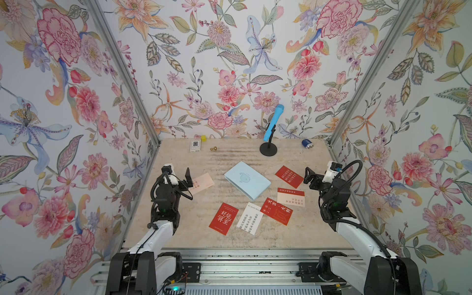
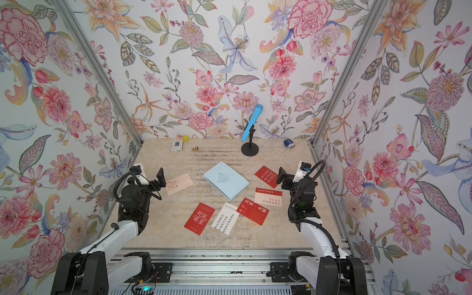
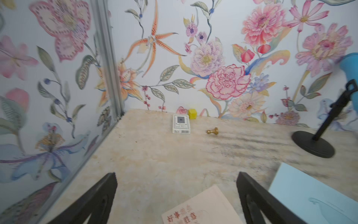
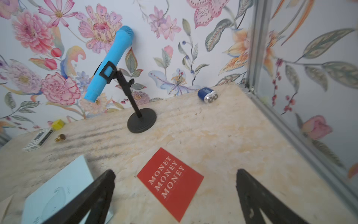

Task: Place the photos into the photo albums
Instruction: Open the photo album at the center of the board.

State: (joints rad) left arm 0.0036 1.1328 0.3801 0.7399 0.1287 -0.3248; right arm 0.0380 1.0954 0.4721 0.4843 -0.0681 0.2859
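The closed album [image 1: 247,180] lies mid-worktop [image 1: 194,237]. Left of it, a pink card [image 1: 203,182] lies by the wide-spread left gripper [image 3: 176,174]; right of it, the MONEY card [image 4: 170,182] by the wide-spread right gripper [image 4: 175,171].

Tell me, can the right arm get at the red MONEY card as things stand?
Probably yes: the right claw hangs open right beside the MONEY card, which lies flat, uncovered, with nothing between them.

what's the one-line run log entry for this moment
album: closed | photos: six loose, none in album | left claw: open, empty | right claw: open, empty
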